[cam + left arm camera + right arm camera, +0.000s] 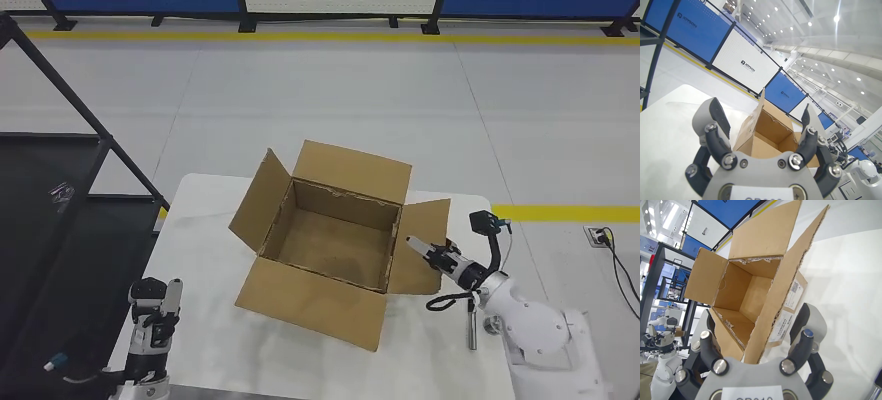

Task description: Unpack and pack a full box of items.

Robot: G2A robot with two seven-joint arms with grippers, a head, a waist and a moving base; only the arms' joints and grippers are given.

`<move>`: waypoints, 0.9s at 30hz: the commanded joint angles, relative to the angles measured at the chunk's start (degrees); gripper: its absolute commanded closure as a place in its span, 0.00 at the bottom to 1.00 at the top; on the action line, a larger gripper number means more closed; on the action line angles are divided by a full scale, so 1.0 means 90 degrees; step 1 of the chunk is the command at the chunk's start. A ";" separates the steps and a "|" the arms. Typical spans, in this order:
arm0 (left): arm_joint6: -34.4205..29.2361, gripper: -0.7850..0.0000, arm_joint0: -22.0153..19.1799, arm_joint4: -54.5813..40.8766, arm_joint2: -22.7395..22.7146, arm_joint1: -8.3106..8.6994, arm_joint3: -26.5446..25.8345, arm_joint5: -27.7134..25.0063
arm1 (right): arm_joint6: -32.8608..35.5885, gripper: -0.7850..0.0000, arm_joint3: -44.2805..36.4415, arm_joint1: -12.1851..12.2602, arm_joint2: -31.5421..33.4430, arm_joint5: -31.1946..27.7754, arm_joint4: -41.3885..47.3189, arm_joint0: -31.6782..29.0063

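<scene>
An open cardboard box [335, 245] stands in the middle of the white table [205, 215], all flaps spread outward, and its inside shows bare cardboard. My right gripper [413, 243] is at the box's right side, open, with the right flap [783, 279] passing between its fingers [804, 317]. Whether the pads touch the flap I cannot tell. My left gripper [160, 298] is near the table's front left corner, open and holding nothing, well apart from the box [768, 140], which it faces in the left wrist view.
A black metal frame [70, 110] with a dark surface stands beside the table on the left. White labels [791, 294] are stuck on the box's outer right wall. Bare tabletop lies left of the box and along the front edge.
</scene>
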 commanded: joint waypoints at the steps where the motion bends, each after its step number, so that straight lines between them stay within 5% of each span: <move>1: -0.0002 0.00 0.0015 0.0001 -0.0002 -0.0006 -0.0003 -0.0009 | -0.0064 0.00 0.0028 0.0005 -0.0078 0.0109 -0.0043 0.0091; 12: -0.0075 0.00 0.0065 0.0118 0.0082 -0.0040 0.0009 -0.0036 | -0.0658 0.00 0.0149 0.0053 -0.0210 0.0205 -0.0200 0.0198; 21: -0.0450 0.00 -0.0138 0.0452 0.0394 -0.0059 -0.0031 0.0023 | -0.2414 0.00 -0.1389 0.0122 0.0780 0.0579 -0.1183 -0.2102; 27: -0.0765 0.00 -0.0338 0.0721 0.0650 -0.0068 -0.0006 0.0085 | -0.2820 0.00 -0.1711 0.0122 0.1280 0.0802 -0.1415 -0.3326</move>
